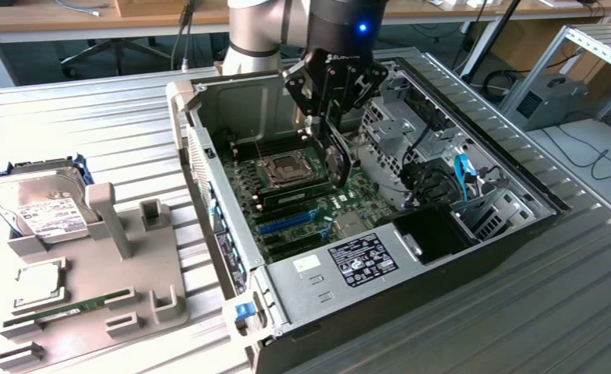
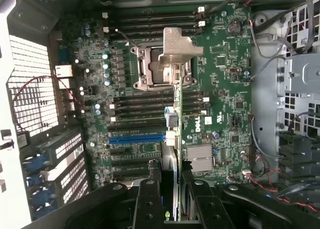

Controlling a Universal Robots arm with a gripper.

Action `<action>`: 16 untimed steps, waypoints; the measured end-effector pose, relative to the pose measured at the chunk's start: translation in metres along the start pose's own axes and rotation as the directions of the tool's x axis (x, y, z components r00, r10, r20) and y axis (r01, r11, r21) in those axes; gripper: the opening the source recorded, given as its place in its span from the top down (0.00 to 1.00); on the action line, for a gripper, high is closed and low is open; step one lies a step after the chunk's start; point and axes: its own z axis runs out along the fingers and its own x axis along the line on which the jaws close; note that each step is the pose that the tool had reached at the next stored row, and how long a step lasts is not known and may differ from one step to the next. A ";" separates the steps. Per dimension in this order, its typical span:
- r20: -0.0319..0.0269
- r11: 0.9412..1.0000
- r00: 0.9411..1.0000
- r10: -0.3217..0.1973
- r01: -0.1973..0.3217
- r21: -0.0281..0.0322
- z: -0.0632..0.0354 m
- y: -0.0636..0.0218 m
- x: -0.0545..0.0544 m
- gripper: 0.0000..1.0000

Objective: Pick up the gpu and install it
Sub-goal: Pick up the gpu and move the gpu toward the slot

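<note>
My gripper (image 1: 332, 109) hangs over the open PC case (image 1: 196, 148) and is shut on the gpu (image 1: 335, 160), a dark flat card held on edge and pointing down toward the green motherboard (image 1: 316, 199). In the wrist view the black fingers (image 2: 150, 199) clamp the gpu (image 2: 175, 119), seen edge-on, with its pale metal bracket (image 2: 179, 49) at the far end over the CPU socket (image 2: 150, 69). The card is above the board, apart from it. The blue expansion slot (image 2: 136, 138) lies just beside the card's line.
A grey fixture (image 1: 128, 257) at the exterior view's left carries a hard drive (image 1: 40, 206), a green memory stick (image 1: 72, 305) and a CPU chip (image 1: 37, 282). Drive cages, cables (image 1: 461, 175) and a black power supply (image 1: 441, 234) crowd the case's other side.
</note>
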 end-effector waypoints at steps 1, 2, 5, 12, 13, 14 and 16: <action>0.000 1.000 1.000 0.000 0.000 0.000 0.0002 0.0002 -0.001 0.74; 0.000 1.000 1.000 0.000 0.000 0.000 0.0003 0.0004 -0.003 0.74; 0.000 1.000 1.000 0.000 0.000 0.002 0.0005 0.0008 -0.006 0.74; 0.000 1.000 1.000 0.000 0.000 0.002 0.0006 0.0009 -0.007 0.74; 0.000 1.000 1.000 0.000 0.000 0.002 0.0006 0.0009 -0.007 0.74; 0.000 1.000 1.000 0.000 0.000 0.002 0.0006 0.0009 -0.007 0.74; 0.000 1.000 1.000 0.000 0.000 0.002 0.0006 0.0009 -0.007 0.74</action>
